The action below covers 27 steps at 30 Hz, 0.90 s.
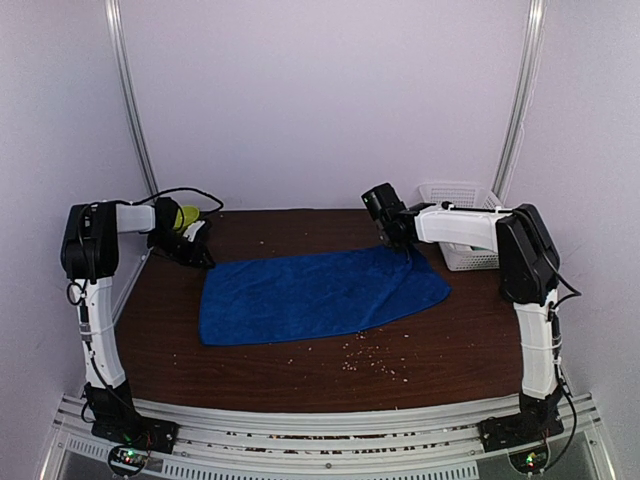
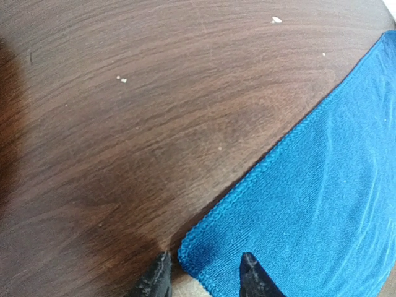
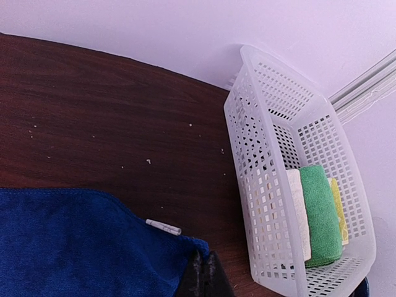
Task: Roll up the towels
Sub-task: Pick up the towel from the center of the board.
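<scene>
The royal blue towel lies spread flat across the dark wooden table. My left gripper sits at the towel's far left corner. In the left wrist view that gripper is open, and the hemmed corner of the towel lies on the wood between its fingertips. At the far right corner my right gripper is shut on the towel. In the right wrist view its closed fingers pinch the blue towel just beside a small white tag.
A white plastic mesh basket stands at the back right by the wall. Inside the basket lie a cream-white roll, a green roll and a yellow one. Pale crumbs dot the table near the towel's front edge.
</scene>
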Available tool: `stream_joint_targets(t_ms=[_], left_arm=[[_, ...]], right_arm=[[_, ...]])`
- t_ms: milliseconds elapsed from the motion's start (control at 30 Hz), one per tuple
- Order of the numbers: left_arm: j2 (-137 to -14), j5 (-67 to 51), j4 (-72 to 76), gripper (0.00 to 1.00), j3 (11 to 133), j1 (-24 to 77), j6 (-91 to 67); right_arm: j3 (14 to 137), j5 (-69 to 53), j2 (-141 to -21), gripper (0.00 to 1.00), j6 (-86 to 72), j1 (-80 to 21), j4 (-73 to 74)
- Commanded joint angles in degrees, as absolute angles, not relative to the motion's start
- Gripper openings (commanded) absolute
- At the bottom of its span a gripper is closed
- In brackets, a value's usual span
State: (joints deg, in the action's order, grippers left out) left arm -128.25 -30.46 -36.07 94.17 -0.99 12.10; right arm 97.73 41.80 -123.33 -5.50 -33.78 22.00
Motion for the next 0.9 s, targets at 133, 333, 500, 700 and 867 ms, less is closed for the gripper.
stream_joint_targets(t_ms=[133, 333, 500, 700, 867], left_arm=[[-130.79, -35.49, -38.69, 0.37, 93.86, -1.23, 12.94], [-130.8, -36.57, -38.21, 0.3, 93.96, -1.18, 11.66], [-130.38, -33.76, -36.31, 0.2, 93.42, -1.31, 9.81], [-129.72, -30.52, -33.42, 0.13, 92.45, -1.39, 7.82], [-129.94, -30.21, -33.2, 0.0, 92.8, -1.36, 7.95]], right_arm=[[97.21, 43.24, -121.03, 0.0, -4.75, -34.18, 21.38], [97.13, 43.24, -121.21, 0.0, -4.7, -34.32, 21.36], [97.03, 43.5, -121.11, 0.0, -4.41, -34.4, 21.27], [96.87, 43.43, -120.98, 0.0, -4.18, -34.45, 21.27], [96.86, 43.33, -121.27, 0.0, -4.02, -34.46, 21.14]])
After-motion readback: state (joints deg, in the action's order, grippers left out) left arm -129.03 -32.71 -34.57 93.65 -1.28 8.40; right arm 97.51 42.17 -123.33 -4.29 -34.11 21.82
